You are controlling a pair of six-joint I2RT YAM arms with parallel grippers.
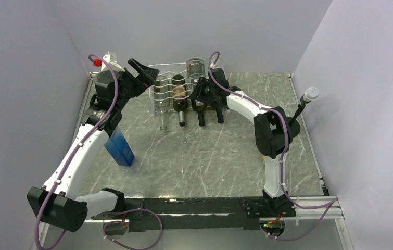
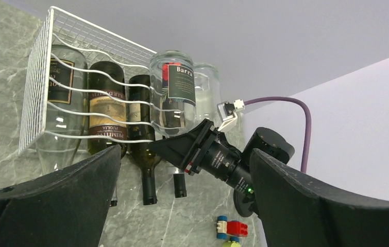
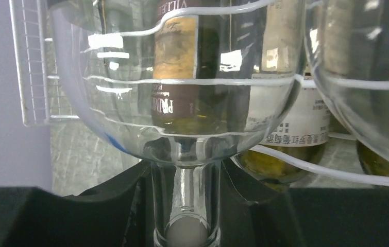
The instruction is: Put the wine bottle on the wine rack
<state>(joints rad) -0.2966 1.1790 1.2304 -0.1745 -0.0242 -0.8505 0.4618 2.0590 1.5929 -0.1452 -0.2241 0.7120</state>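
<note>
jaws on bottle [image 2: 174,87] neck, base in rack [image 2: 36,77]

The wine rack [image 1: 165,70] is white wire with wavy cross wires. The clear bottle [image 2: 178,85] is colourless glass, its label dark with red and green. A dark bottle [image 2: 107,110] beside it has a cream, brown and gold label. The bench [image 1: 210,151] is grey-green stone with pale veins. The box [image 1: 119,147] is blue and the cable [image 2: 285,101] is purple. The toy bricks [image 2: 232,229] are red, blue, and yellow.
</note>
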